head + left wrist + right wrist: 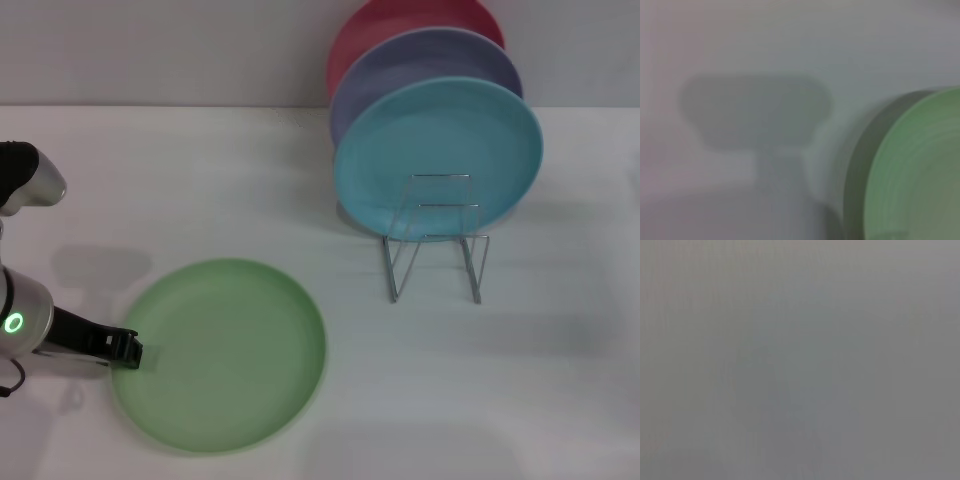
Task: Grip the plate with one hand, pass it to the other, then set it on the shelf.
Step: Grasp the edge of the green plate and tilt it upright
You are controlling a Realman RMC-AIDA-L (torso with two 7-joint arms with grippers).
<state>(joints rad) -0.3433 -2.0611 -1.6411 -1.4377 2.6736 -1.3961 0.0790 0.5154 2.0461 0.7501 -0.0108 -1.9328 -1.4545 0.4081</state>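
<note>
The first grasp is being attempted: the pale green plate (222,354), lying flat on the table (200,180) well apart from the shelf (436,240), is being met at its left rim by the left gripper (128,349), whose finger state cannot be told, so a firm pinch is called for next.

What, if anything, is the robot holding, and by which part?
It cannot be told: the left gripper is at the near-left rim of the round pale green plate.

The head camera looks down and forward over the tabletop (200,170), the left wrist camera sits close beside the plate (920,175) both share, and the right wrist camera faces blank grey.
</note>
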